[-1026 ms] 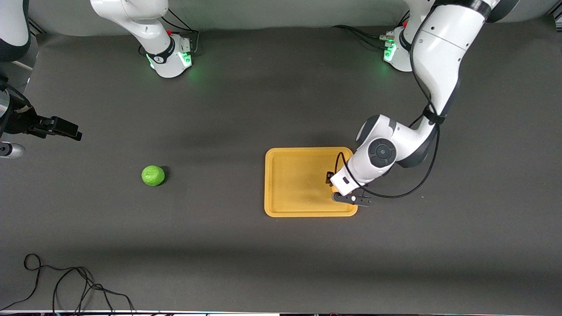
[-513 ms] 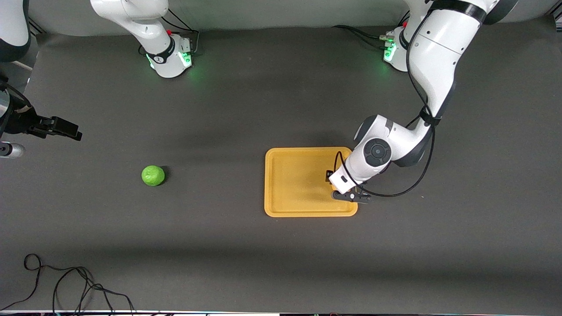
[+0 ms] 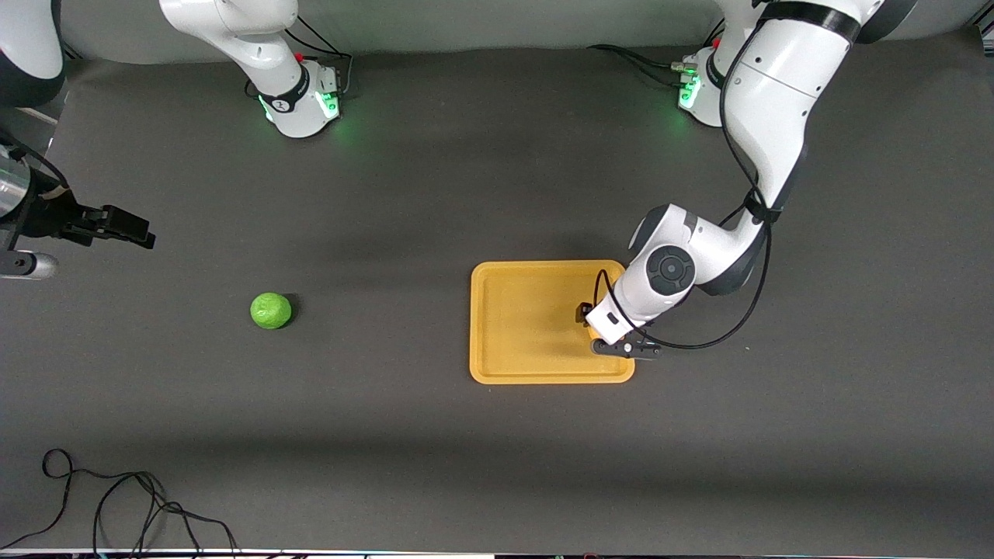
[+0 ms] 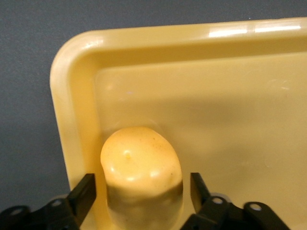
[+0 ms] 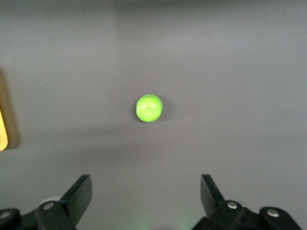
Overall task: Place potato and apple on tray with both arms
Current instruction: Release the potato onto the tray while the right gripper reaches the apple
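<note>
Front view: the left gripper is low over the tray, at the tray's edge toward the left arm's end of the table. The right gripper hangs in the air near the table edge at the right arm's end. The apple lies on the bare table, well apart from the tray.

Left wrist view: the potato rests on the tray's floor, beside the raised rim. The left gripper's fingers stand spread, one on each side of the potato, with a gap showing at either side.

Right wrist view: the right gripper's fingers are wide apart and hold nothing, with the apple on the table below.
</note>
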Robot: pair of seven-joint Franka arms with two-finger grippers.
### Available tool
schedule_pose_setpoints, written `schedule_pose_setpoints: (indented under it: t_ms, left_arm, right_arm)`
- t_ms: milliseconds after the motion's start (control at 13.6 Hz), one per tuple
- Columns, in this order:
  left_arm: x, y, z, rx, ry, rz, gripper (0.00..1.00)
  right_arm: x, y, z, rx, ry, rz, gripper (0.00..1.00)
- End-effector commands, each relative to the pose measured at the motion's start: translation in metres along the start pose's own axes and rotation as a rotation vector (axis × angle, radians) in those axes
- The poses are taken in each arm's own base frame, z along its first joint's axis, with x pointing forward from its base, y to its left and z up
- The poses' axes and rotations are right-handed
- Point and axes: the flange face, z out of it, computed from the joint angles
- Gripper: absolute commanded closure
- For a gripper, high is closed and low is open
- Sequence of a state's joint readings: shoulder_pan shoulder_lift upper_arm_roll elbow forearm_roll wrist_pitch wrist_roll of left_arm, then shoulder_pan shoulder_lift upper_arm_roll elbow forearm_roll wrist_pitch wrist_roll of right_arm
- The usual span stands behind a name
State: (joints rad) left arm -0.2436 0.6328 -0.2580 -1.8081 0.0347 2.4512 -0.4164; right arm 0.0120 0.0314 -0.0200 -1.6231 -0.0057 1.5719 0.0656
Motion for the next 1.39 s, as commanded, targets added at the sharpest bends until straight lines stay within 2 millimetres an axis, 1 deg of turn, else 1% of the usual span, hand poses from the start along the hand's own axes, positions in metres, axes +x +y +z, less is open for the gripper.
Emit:
schedule_pose_setpoints:
  t_ms: [0,73,147,293,366,440,513,586,660,733,806,880,953,1026,1099,1173,1246,1319]
  left_arm:
    - [-0.004,0.005,-0.012,0.018,0.016,-0.044,0.00]
    - [-0.003,0.006,-0.017,0.015,0.023,-0.046,0.00]
    - [-0.002,0.007,-0.023,0.013,0.030,-0.051,0.00]
    - [0.001,0.006,-0.037,0.014,0.040,-0.056,0.00]
    - [0.004,0.005,-0.050,0.020,0.039,-0.055,0.00]
    - [0.011,-0.005,-0.066,0.027,0.040,-0.073,0.00]
    - [0.014,-0.014,-0.087,0.036,0.040,-0.086,0.00]
    - [0.019,-0.025,-0.114,0.045,0.049,-0.105,0.00]
    - [0.022,-0.039,-0.138,0.058,0.047,-0.128,0.00]
    - [0.030,-0.059,-0.162,0.066,0.047,-0.162,0.00]
    - [0.036,-0.083,-0.191,0.090,0.045,-0.186,0.00]
    - [0.039,-0.098,-0.215,0.144,0.030,-0.158,0.00]
    - [0.038,-0.108,-0.239,0.204,0.000,-0.109,0.00]
    - [0.040,-0.125,-0.259,0.224,-0.023,-0.107,0.00]
    - [0.039,-0.147,-0.277,0.228,-0.024,-0.113,0.00]
    - [0.034,-0.167,-0.291,0.230,-0.025,-0.077,0.00]
    - [0.028,-0.193,-0.304,0.231,-0.032,-0.048,0.00]
    - [0.019,-0.214,-0.317,0.232,-0.041,-0.037,0.00]
  right_arm:
    - [-0.026,-0.009,0.009,0.038,0.031,-0.012,0.00]
    - [-0.035,-0.014,0.016,0.039,0.047,-0.023,0.00]
    - [-0.038,-0.012,0.027,0.041,0.057,-0.027,0.00]
    - [-0.039,-0.013,0.058,0.038,0.054,-0.031,0.00]
    - [-0.037,-0.012,0.077,0.040,0.057,-0.031,0.00]
    - [-0.034,-0.010,0.103,0.040,0.065,-0.028,0.00]
    - [-0.032,-0.009,0.132,0.040,0.083,-0.023,0.00]
    - [-0.031,-0.008,0.162,0.040,0.098,-0.018,0.00]
    - [-0.027,-0.008,0.182,0.039,0.117,-0.016,0.00]
    - [-0.020,-0.009,0.200,0.038,0.125,-0.016,0.00]
    - [-0.013,-0.010,0.217,0.036,0.128,-0.015,0.00]
    - [-0.006,-0.010,0.233,0.035,0.140,-0.014,0.00]
    - [0.002,-0.010,0.251,0.033,0.151,-0.012,0.00]
    - [0.007,-0.010,0.267,0.032,0.162,-0.011,0.00]
    - [0.011,-0.011,0.282,0.031,0.173,-0.010,0.00]
    - [0.011,-0.010,0.297,0.030,0.182,-0.009,0.00]
    - [0.008,-0.010,0.311,0.029,0.198,-0.007,0.00]
    - [0.003,-0.011,0.324,0.029,0.205,-0.010,0.00]
